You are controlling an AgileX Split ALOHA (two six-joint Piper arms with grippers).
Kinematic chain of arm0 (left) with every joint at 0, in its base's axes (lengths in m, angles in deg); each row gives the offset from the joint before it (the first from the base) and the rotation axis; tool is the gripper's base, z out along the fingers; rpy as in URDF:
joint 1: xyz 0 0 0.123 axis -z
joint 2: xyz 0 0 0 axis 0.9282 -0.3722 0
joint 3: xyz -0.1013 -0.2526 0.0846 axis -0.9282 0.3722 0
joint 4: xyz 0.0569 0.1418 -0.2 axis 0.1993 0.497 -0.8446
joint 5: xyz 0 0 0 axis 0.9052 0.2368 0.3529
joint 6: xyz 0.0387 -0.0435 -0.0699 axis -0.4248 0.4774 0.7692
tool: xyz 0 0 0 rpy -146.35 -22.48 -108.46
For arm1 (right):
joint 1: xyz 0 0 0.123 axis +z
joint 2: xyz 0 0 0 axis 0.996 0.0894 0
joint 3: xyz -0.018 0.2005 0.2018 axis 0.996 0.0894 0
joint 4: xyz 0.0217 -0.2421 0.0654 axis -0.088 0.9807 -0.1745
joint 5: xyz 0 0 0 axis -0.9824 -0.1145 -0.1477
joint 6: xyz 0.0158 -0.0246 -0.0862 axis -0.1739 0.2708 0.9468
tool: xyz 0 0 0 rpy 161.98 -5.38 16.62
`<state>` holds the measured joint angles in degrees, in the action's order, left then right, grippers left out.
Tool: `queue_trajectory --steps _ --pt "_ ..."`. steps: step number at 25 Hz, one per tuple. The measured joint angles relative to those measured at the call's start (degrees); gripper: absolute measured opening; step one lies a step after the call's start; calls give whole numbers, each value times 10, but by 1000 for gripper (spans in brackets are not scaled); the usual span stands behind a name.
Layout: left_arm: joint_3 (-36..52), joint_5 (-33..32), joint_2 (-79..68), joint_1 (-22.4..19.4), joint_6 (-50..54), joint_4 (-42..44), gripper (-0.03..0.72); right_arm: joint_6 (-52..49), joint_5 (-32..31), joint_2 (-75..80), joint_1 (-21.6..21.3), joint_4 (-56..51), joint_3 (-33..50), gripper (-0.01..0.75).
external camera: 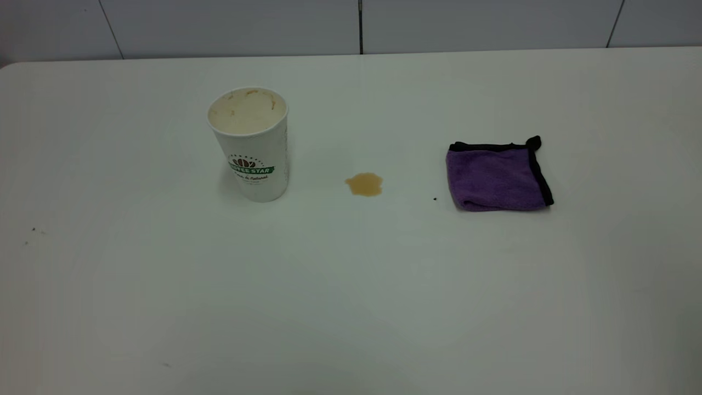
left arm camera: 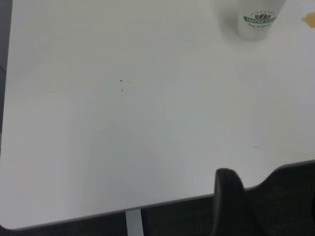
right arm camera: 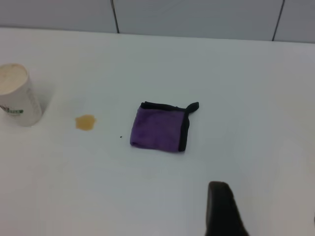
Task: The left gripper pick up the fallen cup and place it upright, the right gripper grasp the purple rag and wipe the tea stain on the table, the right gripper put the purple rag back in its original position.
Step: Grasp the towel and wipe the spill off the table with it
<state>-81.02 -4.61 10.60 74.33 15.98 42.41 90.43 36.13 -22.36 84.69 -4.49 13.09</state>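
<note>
The white paper cup (external camera: 249, 144) with the green logo stands upright on the white table (external camera: 329, 285), left of centre; it also shows in the left wrist view (left arm camera: 257, 19) and the right wrist view (right arm camera: 17, 96). The amber tea stain (external camera: 364, 184) lies between the cup and the folded purple rag (external camera: 498, 174), which lies flat at the right. The rag (right arm camera: 161, 127) and the stain (right arm camera: 85, 122) also show in the right wrist view. Neither arm shows in the exterior view. My left gripper (left arm camera: 231, 201) hangs at the table's edge, far from the cup. My right gripper (right arm camera: 222, 209) is above bare table, short of the rag.
A grey tiled wall (external camera: 351, 24) runs behind the table's far edge. A few tiny dark specks (external camera: 435, 199) lie on the tabletop. Dark floor (left arm camera: 290, 196) shows past the table's edge in the left wrist view.
</note>
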Motion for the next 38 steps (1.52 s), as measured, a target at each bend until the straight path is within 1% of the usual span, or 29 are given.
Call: queue_trajectory --steps 2,4,7,10,12,16,19,22,27,34,38 --pt "0 0 0 0 0 0 429 69 58 67 0 -32 0 514" --pt "0 0 0 0 0 0 429 139 123 142 0 -88 0 553" --pt "0 0 0 0 1 0 429 269 180 257 0 -187 -3 593" --pt "0 0 0 0 2 0 429 396 206 383 0 -281 -25 595" --pt "0 0 0 0 2 0 429 460 213 473 0 -335 -51 592" --pt "0 -1 0 0 2 0 429 555 229 636 0 -416 -109 589" --pt "0 -1 0 0 2 0 429 581 247 761 10 -446 -154 589" --pt "0 -1 0 0 2 0 429 592 272 855 35 -449 -201 589" --pt "0 -1 0 0 2 0 429 598 294 981 73 -447 -289 589" --pt "0 -1 0 0 2 0 429 598 300 1134 79 -441 -420 589" --pt "0 -1 0 0 2 0 429 598 281 1195 83 -440 -481 589"
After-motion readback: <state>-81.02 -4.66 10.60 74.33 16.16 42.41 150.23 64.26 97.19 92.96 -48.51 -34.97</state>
